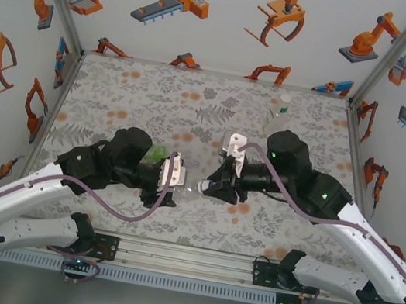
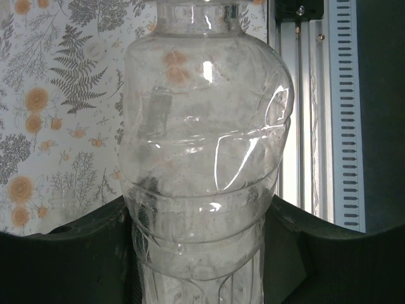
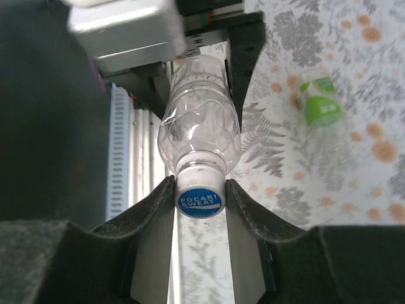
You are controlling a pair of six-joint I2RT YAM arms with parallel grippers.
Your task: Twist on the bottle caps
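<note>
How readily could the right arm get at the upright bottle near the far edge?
Probably not yet: the right gripper is shut on the cap of the clear bottle held by the left gripper. Once freed, the upright bottle looks unblocked.

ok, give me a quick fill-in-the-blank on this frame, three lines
The right claw is shut on a cap printed Pocari ____.
The left claw grips the clear bottle that this ____ sits on.
The small bottle on the table has a ____ label.
Missing: Sweat; cap; green.
</note>
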